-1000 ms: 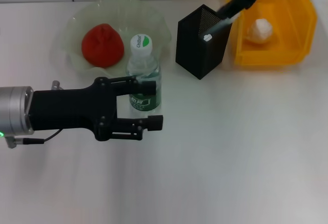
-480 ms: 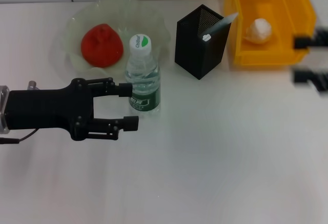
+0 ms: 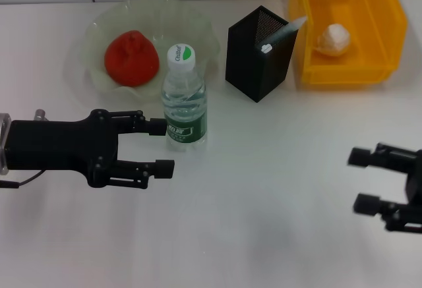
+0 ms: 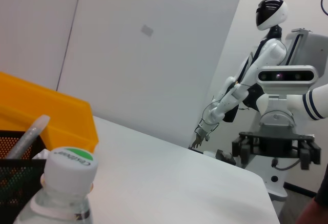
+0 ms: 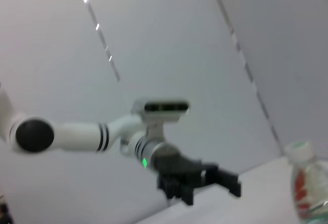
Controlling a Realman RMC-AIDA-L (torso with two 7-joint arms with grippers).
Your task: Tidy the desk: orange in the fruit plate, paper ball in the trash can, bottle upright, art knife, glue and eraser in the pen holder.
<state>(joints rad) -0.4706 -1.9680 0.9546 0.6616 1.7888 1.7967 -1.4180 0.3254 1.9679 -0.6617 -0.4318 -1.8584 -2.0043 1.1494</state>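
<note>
The orange (image 3: 132, 57) lies in the pale-green fruit plate (image 3: 198, 24). In front of the plate the bottle (image 3: 184, 100) stands upright, its white cap (image 4: 69, 165) close in the left wrist view. My left gripper (image 3: 161, 147) is open just left of the bottle, not touching it. The paper ball (image 3: 335, 39) sits inside the yellow trash can (image 3: 346, 75). A grey stick-shaped item (image 3: 283, 33) leans out of the black mesh pen holder (image 3: 260, 52); I cannot tell whether it is the art knife or the glue. The eraser is out of view. My right gripper (image 3: 362, 180) is open and holds nothing at the front right.
The table's far edge runs just behind the plate and the trash can. A second white robot (image 4: 271, 80) stands beyond the table. The right wrist view shows my left gripper (image 5: 205, 180) and the bottle (image 5: 307, 183) from across the table.
My left gripper has drawn back to the left, away from the bottle. My right arm has swung from above the pen holder and trash can down to the front right.
</note>
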